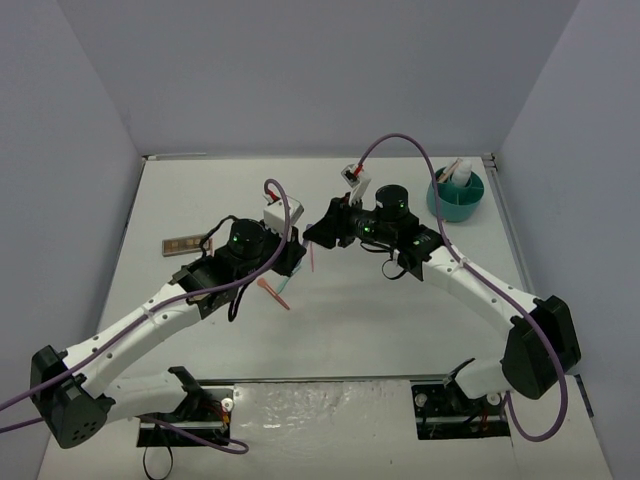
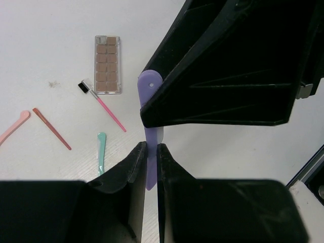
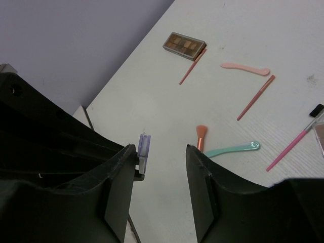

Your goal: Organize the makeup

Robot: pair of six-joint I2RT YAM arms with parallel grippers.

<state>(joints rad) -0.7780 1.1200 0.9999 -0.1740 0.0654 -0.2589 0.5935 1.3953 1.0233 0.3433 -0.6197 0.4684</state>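
Plain white table (image 1: 400, 320) boxed in by grey-lilac walls, with the teal tub (image 1: 455, 195) over in the far right corner, on the right arm's side. Mid-table, the left gripper (image 2: 152, 152) is pinched tight on the lower end of the lilac applicator (image 2: 150, 86). Its long axis runs straight out toward the right gripper (image 3: 161, 157), whose jaws sit half-spread around the free tip. Looks like a handoff to me, though I can't tell if the tip touches a pad or sits just beside it.

Showing white shells and black joints along the left arm (image 1: 150, 320) and right arm (image 1: 480, 285). Trailing purple cables (image 1: 400, 140) past small green lights (image 1: 237, 239). Ending in matte black, wedge-shaped fingers on left claw (image 2: 151, 152) and right claw (image 3: 162, 157).
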